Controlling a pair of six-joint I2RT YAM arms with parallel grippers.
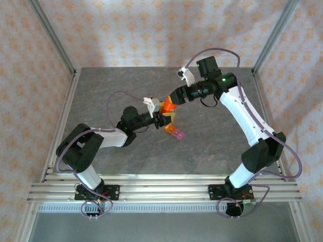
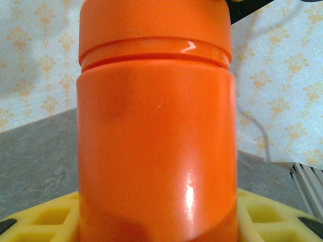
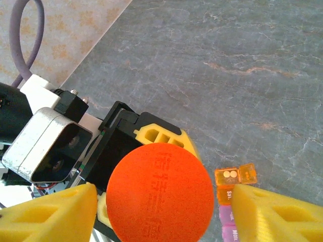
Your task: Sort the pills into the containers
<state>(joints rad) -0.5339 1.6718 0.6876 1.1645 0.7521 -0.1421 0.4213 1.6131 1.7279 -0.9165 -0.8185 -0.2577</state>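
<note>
The left gripper (image 1: 162, 119) is closed on the lower body of a glossy orange bottle (image 2: 156, 141), holding it upright. In the left wrist view its yellow fingers (image 2: 45, 217) press against both sides of the bottle's base. The round orange cap (image 3: 160, 191) is on the bottle. The bottle is lifted off the table.

The right gripper (image 3: 164, 214) hangs directly over the cap with its jaws apart. One yellow fingertip (image 3: 272, 212) sits on each side of the cap, with a thin gap on both sides, so it grips nothing.

Just beside the bottle, on the grey stone-patterned table (image 1: 126, 156), lie the two tiny containers. The orange compartment (image 3: 234, 177) has its lid flipped open, with two small pale pills (image 3: 230, 174) inside. The pink compartment (image 1: 178, 134) touches it, end to end, and in the right wrist view it is partly hidden behind the right fingertip.

Both arms reach in from the near edge and meet near the middle of the table. A pale patterned wall (image 1: 151, 30) stands behind.
</note>
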